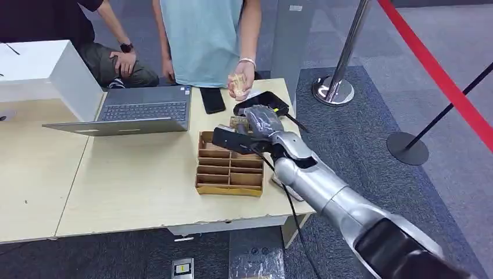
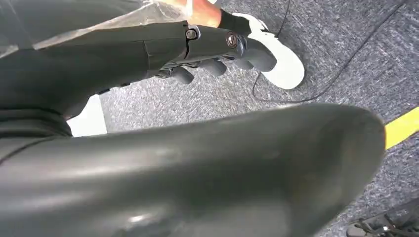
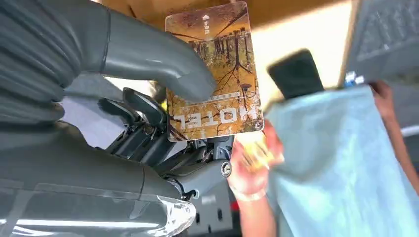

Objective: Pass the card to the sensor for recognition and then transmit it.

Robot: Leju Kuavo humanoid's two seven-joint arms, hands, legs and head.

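Observation:
My right hand hovers over the far right part of the wooden table, just past the brown slotted card tray. It pinches a yellow-brown card printed HOTEL between the thumb and the dark fingers; an edge of the card peeks out beside the hand. The black sensor pad lies right behind the hand. A person in a light blue shirt stands at the table's far edge, one hand raised with a small yellowish object above the sensor. My left hand hangs over the carpet, holding nothing.
An open laptop and a black phone lie left of the sensor. A white box stands at the far left. A chrome stanchion with a red belt stands to the right. A second person sits behind the laptop.

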